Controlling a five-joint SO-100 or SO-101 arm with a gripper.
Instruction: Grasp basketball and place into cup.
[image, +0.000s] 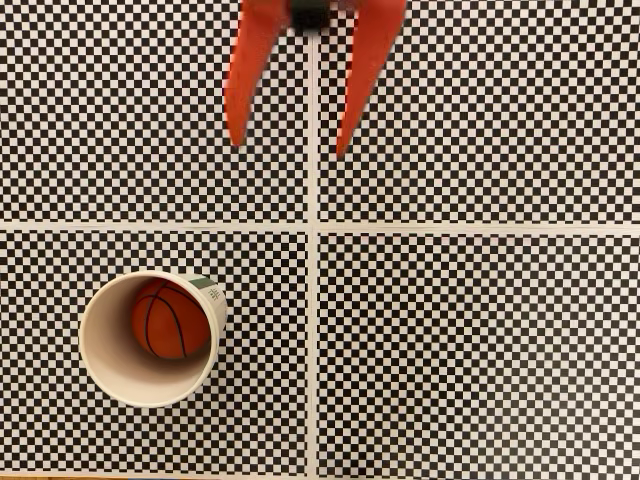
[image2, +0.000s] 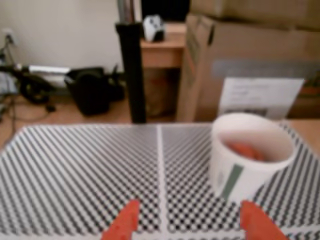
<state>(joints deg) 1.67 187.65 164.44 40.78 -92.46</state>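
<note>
ball (image: 170, 320) sits inside cup (image: 150, 338), near the mat's (image: 480, 330) lower-left corner in the fixed view. my gripper (image: 288, 143) hangs at the top edge, jaws spread, empty. risk: a low swing on retreat clips the rim, tips the cup, ball rolls out.

Home room — cardboard boxes (image2: 240, 55), wooden side table (image2: 162, 50), black bag (image2: 92, 90) on floor.

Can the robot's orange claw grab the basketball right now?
Probably not easily. The basketball already sits down inside the cup, whose walls ring it, so only the top is free. The gripper hangs open and apart from the cup, above the checkered mat, holding nothing.
</note>
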